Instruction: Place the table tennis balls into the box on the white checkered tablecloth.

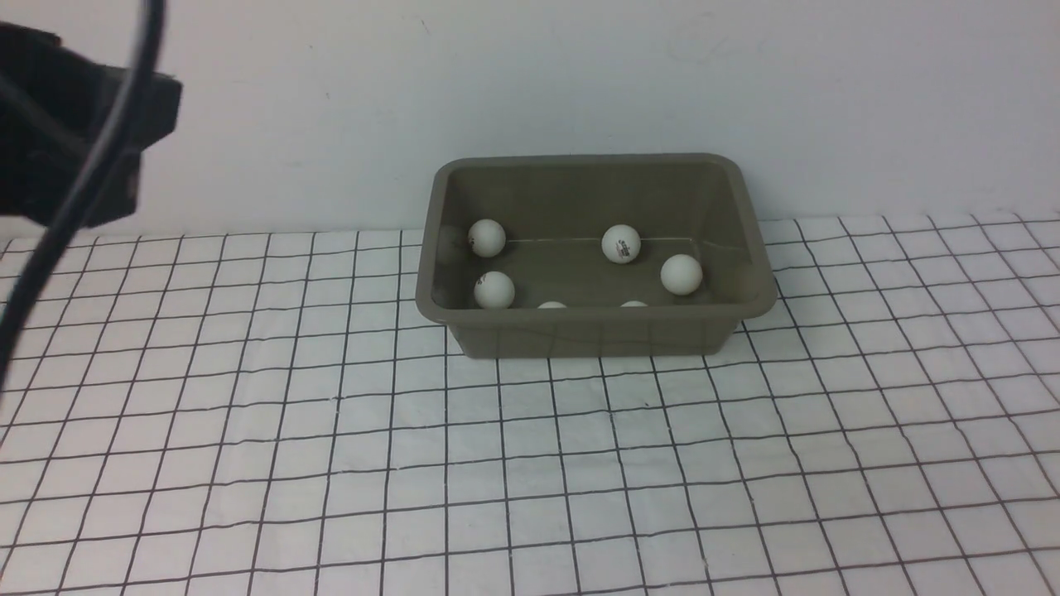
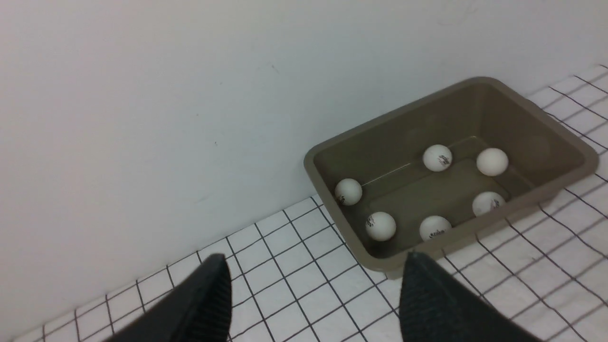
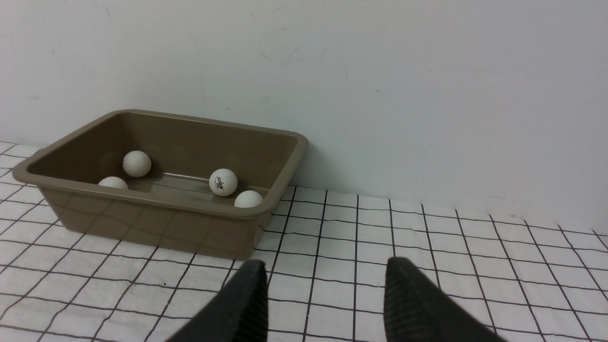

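in the front view the box sits on the white checkered tablecloth close to the back wall, its long axis running left to right along that wall. the table tennis balls are inside it: four show whole, and two more peek over the near rim as white caps. no ball lies on the cloth that this view covers. only the left arm shows, a dark block raised at the upper left with a cable across it, well apart from the box. in the left wrist view the left gripper has its two black fingers spread with nothing between them, and the box lies ahead of it and off to the robot's right. all six balls can be counted on the tub's floor, matte white, several with a small dark logo. in the right wrist view the right gripper also shows a gap between its fingers and holds nothing. the olive-grey tub lies ahead and toward the robot's left, and four balls are visible past its rim. which arm is nearer is hard to tell, perhaps the right. the task looks finished, so no next grasp seems needed.
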You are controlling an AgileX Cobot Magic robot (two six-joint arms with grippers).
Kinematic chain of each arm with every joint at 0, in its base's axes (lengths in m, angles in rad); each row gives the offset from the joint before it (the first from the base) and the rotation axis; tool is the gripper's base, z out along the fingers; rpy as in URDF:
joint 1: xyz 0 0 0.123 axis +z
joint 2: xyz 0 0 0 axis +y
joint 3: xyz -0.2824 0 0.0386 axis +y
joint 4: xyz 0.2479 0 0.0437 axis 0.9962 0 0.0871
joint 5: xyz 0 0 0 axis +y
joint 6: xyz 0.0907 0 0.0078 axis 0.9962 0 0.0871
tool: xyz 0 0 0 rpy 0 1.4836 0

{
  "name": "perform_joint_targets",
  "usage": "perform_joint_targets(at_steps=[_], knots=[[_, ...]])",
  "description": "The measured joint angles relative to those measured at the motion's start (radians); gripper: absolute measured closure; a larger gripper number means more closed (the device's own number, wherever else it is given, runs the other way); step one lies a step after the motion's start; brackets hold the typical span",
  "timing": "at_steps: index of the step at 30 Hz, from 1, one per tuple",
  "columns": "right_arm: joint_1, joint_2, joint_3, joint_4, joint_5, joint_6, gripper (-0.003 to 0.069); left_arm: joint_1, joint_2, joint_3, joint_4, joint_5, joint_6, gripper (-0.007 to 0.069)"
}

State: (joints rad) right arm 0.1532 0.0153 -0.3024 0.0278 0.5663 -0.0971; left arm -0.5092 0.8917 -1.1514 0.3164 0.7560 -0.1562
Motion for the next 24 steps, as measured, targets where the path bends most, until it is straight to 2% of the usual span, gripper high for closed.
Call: perform_joint_targets(at_steps=[4, 6, 12, 16, 20, 24], knots=[[0.0, 0.0, 0.0, 0.0, 0.0, 0.0, 0.0342, 0.0, -0.102, 0.0, -0.098, 0.068, 0.156, 0.0197], [0.0, 0.0, 0.0, 0.0, 0.0, 0.0, 0.0342, 0.0, -0.161, 0.002, -0.127, 0.115, 0.175, 0.0197], [0.0, 0.0, 0.0, 0.0, 0.0, 0.0, 0.0342, 0.013, -0.296, 0.113, -0.142, 0.121, 0.176, 0.0195], [0.0, 0.0, 0.0, 0.0, 0.0, 0.0, 0.0342, 0.081, -0.448, 0.383, -0.144, 0.002, 0.151, 0.0195], [0.0, 0.0, 0.0, 0.0, 0.0, 0.0, 0.0342, 0.142, -0.537, 0.567, -0.146, -0.076, 0.145, 0.0195], [0.0, 0.0, 0.0, 0.0, 0.0, 0.0, 0.0342, 0.186, -0.593, 0.676, -0.172, -0.088, 0.137, 0.0195]])
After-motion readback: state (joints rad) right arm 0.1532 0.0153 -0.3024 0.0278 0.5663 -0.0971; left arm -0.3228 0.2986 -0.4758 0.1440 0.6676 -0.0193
